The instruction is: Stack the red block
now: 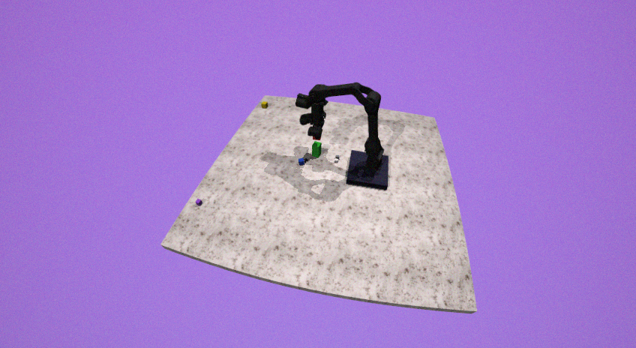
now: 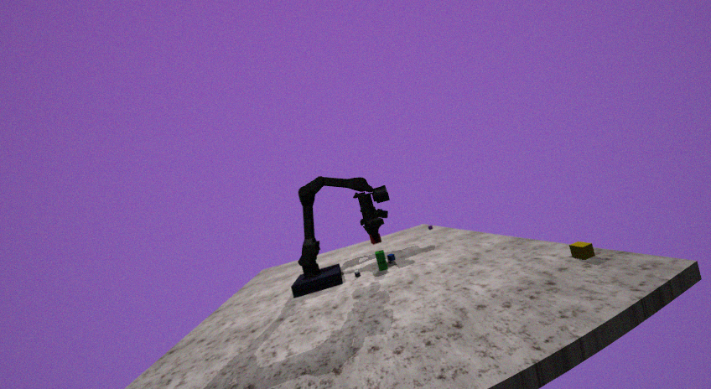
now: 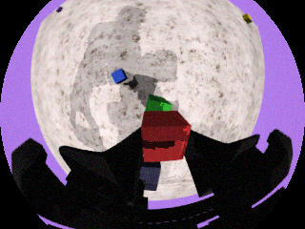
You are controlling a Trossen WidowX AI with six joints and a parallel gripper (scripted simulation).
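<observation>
Above the green tower (image 1: 316,149) (image 2: 381,260) (image 3: 157,103), the gripper (image 1: 316,137) (image 2: 374,235) (image 3: 160,130) is clamped on the red block (image 1: 316,138) (image 2: 376,239) (image 3: 164,135), held apart from the top, presumably for aligning before lowering; beyond, the blue block (image 1: 301,161) (image 2: 391,256) (image 3: 118,75) lies beside the tower, apparently needing no handling.

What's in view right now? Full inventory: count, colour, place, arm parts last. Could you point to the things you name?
Block (image 3: 164,135): 1, red, held above the tower
Tower (image 1: 316,149) (image 2: 381,260) (image 3: 157,103): 1, green, upright on the tabletop
Tabletop (image 1: 312,238) (image 2: 448,310) (image 3: 210,72): 1, mottled pale grey, under everything
Cube (image 1: 301,161) (image 2: 391,256) (image 3: 118,75): 1, blue, beside the tower
Cube (image 1: 264,104) (image 2: 581,251) (image 3: 247,18): 1, yellow, near a tabletop corner
Cube (image 1: 199,202) (image 2: 429,227) (image 3: 59,10): 1, purple, near a tabletop edge
Small item (image 1: 337,158) (image 2: 357,273): 1, white and dark, between tower and base; too small to identify
Base plate (image 1: 354,180) (image 2: 299,289) (image 3: 151,177): 1, dark navy, under the arm
Arm (image 1: 341,90) (image 2: 308,220): 1, black, reaching over the tower
End effector (image 1: 316,137) (image 2: 375,237) (image 3: 165,138): 1, black, shut on the red block
</observation>
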